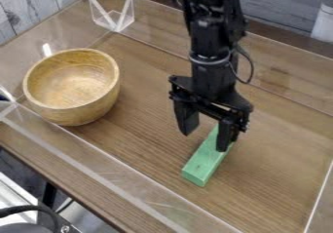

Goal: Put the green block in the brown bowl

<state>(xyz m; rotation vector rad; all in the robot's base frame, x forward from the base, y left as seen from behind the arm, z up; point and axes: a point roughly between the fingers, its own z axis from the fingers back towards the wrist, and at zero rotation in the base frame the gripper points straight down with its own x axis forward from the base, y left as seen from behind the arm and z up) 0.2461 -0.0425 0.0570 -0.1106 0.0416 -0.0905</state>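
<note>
A wooden table (117, 144) is seen from above and to one side, enclosed by low clear plastic walls (78, 183) along its edges. A black robot arm (208, 27) reaches down from the top of the view, and its gripper (208, 137) is pointed straight down at the tabletop. The two fingers (189, 120) are spread wide apart, with a clear gap between them, and nothing is clamped in them.

The green block (205, 163) is laid flat on the table, right of centre and toward the near edge. It is set at a slant, with its far end directly under the gripper and its near end pointing toward the lower left. The far end of the block is placed between the spread fingers, one finger standing at either side of it. Whether the fingertips are touching the block or the table cannot be told from this view; part of the block's far end is hidden behind the right-hand finger.

The brown bowl (39, 108) is placed upright on the left side of the table, well apart from the block and the gripper. Its inside is bare, with the wood grain visible. The block is not in the bowl.

At the far left corner of the table, a small clear plastic stand (115, 13) is seen near the wall.
</note>
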